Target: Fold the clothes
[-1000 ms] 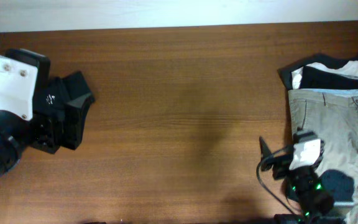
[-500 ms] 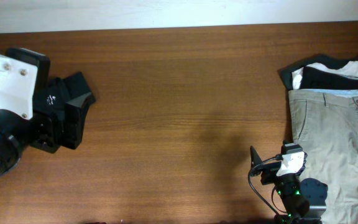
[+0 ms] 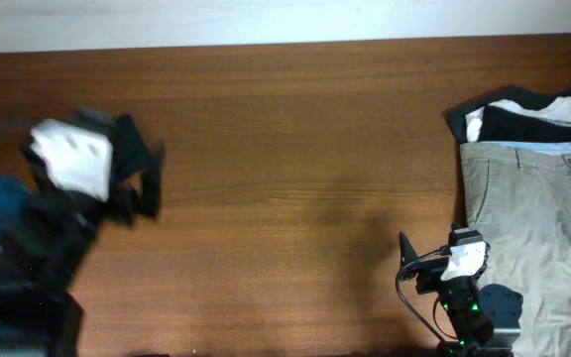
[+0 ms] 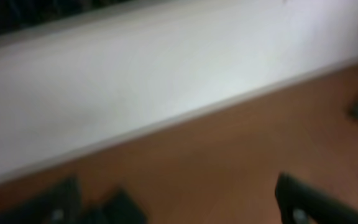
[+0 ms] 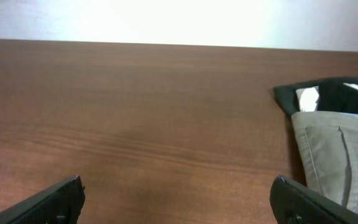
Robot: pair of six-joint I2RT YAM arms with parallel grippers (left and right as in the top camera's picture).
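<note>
A very dark garment shows behind the trousers in the overhead and right wrist views. My left gripper (image 3: 135,171) is a motion-blurred shape over a dark garment at the table's left. In the left wrist view its fingers (image 4: 179,208) stand wide apart with brown table and a dark garment between them. My right gripper (image 3: 426,260) sits low at the front right, just left of the trousers. In the right wrist view its two black fingertips (image 5: 179,205) are far apart over bare wood and hold nothing.
Beige khaki trousers (image 3: 538,213) lie flat at the right edge, also in the right wrist view (image 5: 328,155). Black-and-white garments (image 3: 523,111) are bunched behind them (image 5: 328,93). A pale wall band (image 3: 285,20) runs along the wooden table's far edge.
The left arm has swung fast and is now blurred, its white housing shifted right and down. The right arm drew back off the trousers a second ago and has moved lower since.
</note>
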